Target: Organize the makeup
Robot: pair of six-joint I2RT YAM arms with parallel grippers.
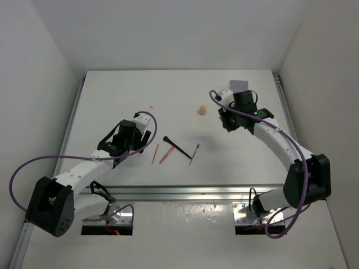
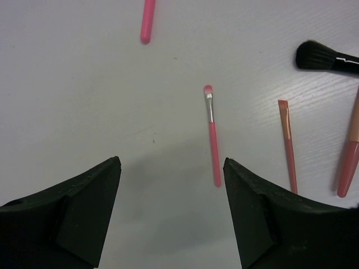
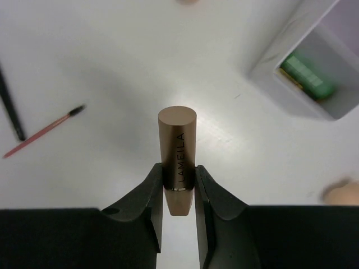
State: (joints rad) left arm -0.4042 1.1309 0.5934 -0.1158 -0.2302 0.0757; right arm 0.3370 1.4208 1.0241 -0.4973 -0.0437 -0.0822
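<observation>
The rose-gold tube point(image 3: 177, 137) is pinched by the right gripper point(image 3: 178, 176), likely for the box point(image 3: 280, 87); the left gripper point(image 2: 171, 165) is spread wide, empty.

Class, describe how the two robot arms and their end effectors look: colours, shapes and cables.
Both the left arm and right arm have white tube-like links with chunky black joints and bases. A purple cable loops loosely along each. The left end effector and right end effector each have two black, wedge-shaped fingers.

Top view high overhead, wrist views close, downward, all share black brush point(image 1: 175, 147)
</observation>
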